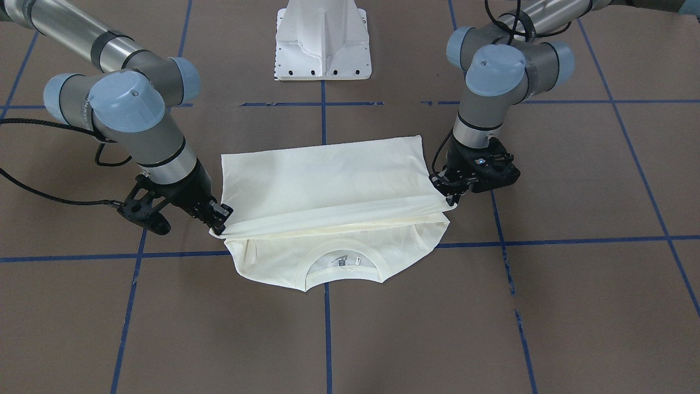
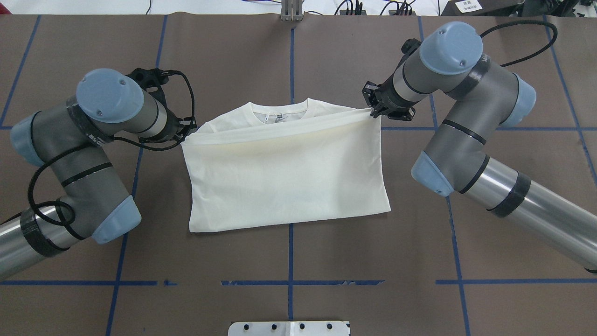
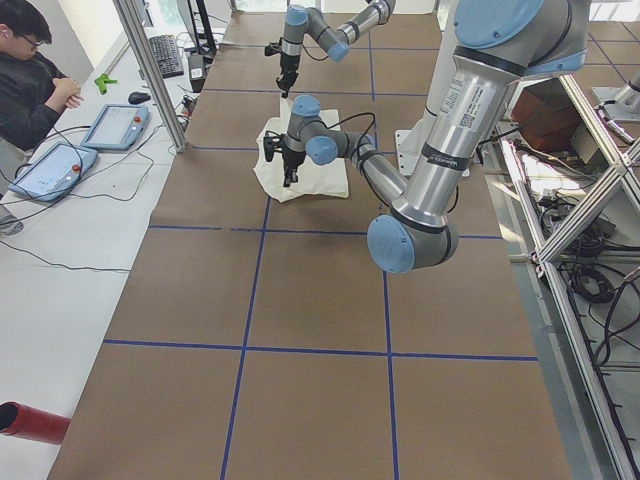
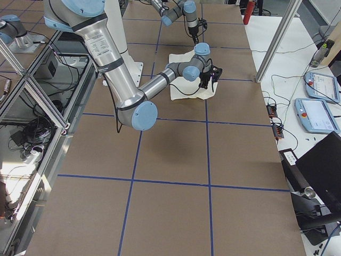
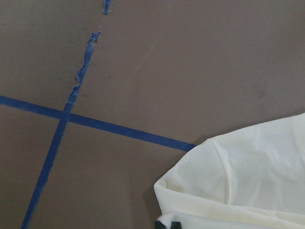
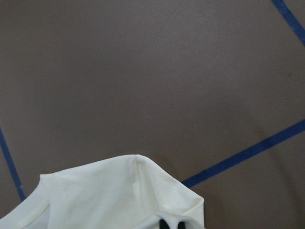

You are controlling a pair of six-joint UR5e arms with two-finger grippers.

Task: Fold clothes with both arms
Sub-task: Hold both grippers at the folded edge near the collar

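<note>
The cream shirt (image 1: 328, 180) lies plain side up in the table's middle, its lower half doubled over toward the collar (image 1: 342, 262). My left gripper (image 1: 449, 198) is shut on one corner of the folded-over edge, and my right gripper (image 1: 220, 218) is shut on the other corner. From overhead the shirt (image 2: 284, 177) spans between the left gripper (image 2: 186, 131) and the right gripper (image 2: 374, 112), with the edge stretched just short of the collar (image 2: 280, 112). Each wrist view shows cloth (image 5: 238, 181) (image 6: 119, 195) bunched at its fingertips. No print shows.
The white pedestal base (image 1: 324, 44) stands behind the shirt. Blue tape lines (image 2: 289, 282) grid the brown table. A person (image 3: 35, 80) sits at a side desk with tablets (image 3: 110, 125). A red cylinder (image 3: 30, 420) lies near that table's end.
</note>
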